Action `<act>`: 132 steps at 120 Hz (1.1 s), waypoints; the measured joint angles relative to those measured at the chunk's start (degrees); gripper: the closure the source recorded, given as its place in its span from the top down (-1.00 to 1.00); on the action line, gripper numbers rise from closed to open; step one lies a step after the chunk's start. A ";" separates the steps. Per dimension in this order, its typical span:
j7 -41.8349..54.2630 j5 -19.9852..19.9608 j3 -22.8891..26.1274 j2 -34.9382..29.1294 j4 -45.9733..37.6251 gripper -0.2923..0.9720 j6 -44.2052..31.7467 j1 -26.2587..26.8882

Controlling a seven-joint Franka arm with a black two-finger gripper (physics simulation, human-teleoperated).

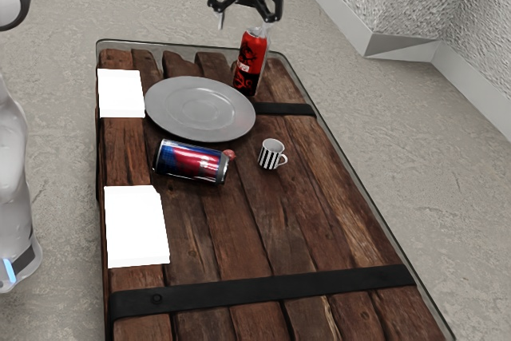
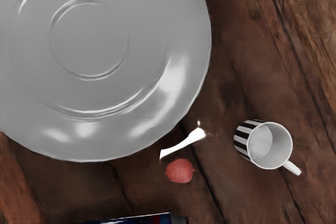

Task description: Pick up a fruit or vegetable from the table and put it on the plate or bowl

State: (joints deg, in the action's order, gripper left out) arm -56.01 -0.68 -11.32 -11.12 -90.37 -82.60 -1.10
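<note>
A small red strawberry (image 1: 230,152) lies on the wooden table between the fallen can and the striped cup; in the wrist view the strawberry (image 2: 179,171) sits just off the plate's rim. The grey plate (image 1: 200,108) rests at the far part of the table, and the plate (image 2: 100,61) looks bare in the wrist view. My gripper (image 1: 245,12) hangs high above the table's far end, over the plate, open, with nothing between its fingers.
An upright red can (image 1: 250,61) stands beside the plate. A blue and red can (image 1: 191,161) lies on its side next to the strawberry. A striped cup (image 1: 272,153) and two white blocks (image 1: 120,92) (image 1: 135,224) sit on the table (image 1: 263,229).
</note>
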 joint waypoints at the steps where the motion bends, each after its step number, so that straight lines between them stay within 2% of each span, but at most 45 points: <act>1: -1.04 0.00 0.00 0.00 -0.01 0.54 0.07 0.01; 20: -18.34 0.03 -0.11 0.18 -0.73 0.54 1.25 0.29; 32: -27.20 -0.17 0.08 5.57 2.15 0.54 1.83 0.22; 45: -35.33 -1.09 0.17 9.36 3.21 0.54 1.81 1.52; 66: -45.72 -2.57 -0.15 10.07 2.74 0.54 0.63 3.78; 92: -54.95 -2.94 -0.16 4.00 -16.31 0.54 -8.65 2.85; 111: -59.95 -3.05 0.17 4.63 -18.05 0.54 -13.88 5.32; 132: -63.90 -4.28 -0.07 4.71 -20.88 0.54 -17.45 4.56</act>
State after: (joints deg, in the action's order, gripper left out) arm -119.91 -4.96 -11.38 -6.40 -111.25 -100.04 3.46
